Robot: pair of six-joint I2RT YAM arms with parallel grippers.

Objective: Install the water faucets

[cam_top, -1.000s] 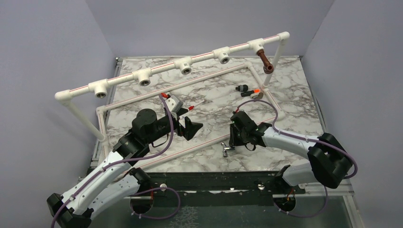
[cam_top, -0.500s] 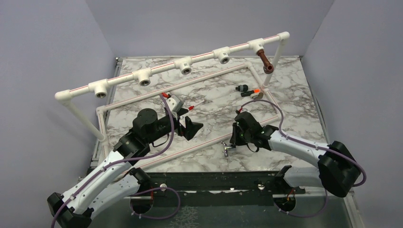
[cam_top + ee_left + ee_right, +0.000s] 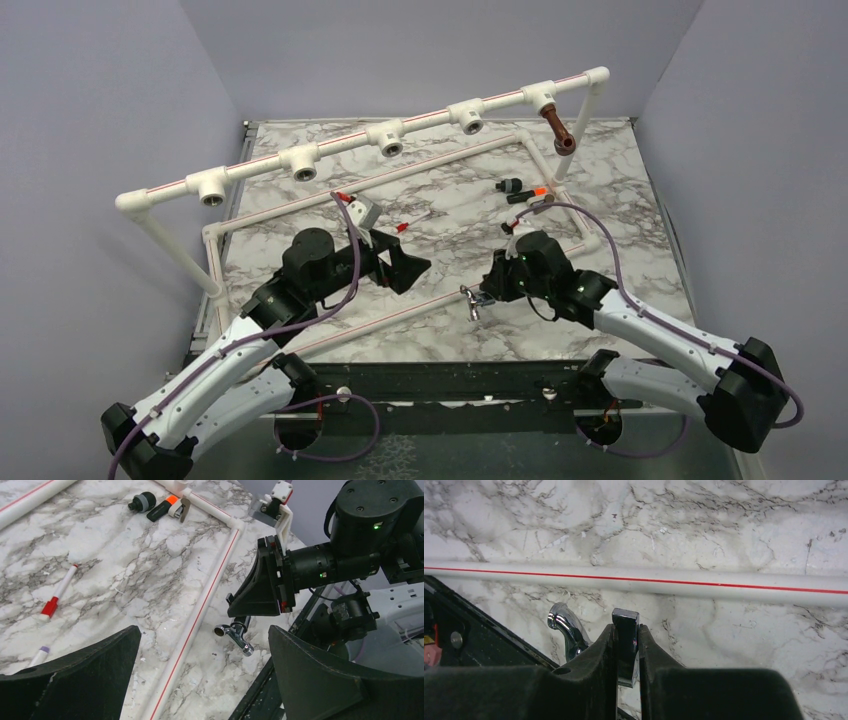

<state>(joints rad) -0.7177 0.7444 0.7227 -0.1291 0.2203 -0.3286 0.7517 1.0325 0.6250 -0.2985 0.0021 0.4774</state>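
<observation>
Two arms rise from the near edge of the counter (image 3: 560,335). The right fingers (image 3: 600,665) are clenched on the flat lever handle of the chrome faucet (image 3: 473,300), one of two faucets in sight. It sits right at the near red-striped pipe (image 3: 380,320) of a low frame lying on the marble; whether it clears the surface I cannot tell. Its long axis slants from that pipe toward the near edge, with the curved spout at the end toward the pipe. The left fingers (image 3: 80,680) are released and wide apart, off to its left, grasping nothing.

Beyond the pipe lie two thin sticks, a red-tipped stick (image 3: 56,596) and a purple-tipped stick (image 3: 42,651). Farther right are two small parts, a grey-ringed cap (image 3: 141,501) and an orange-and-black piece (image 3: 161,511), near the frame's right corner.

At the back a raised rail (image 3: 340,148) carries five tee sockets. Four are open, and the rightmost socket (image 3: 541,98) holds the reddish-brown faucet (image 3: 558,132), its axis sloping down and forward, mouth facing the arms.
</observation>
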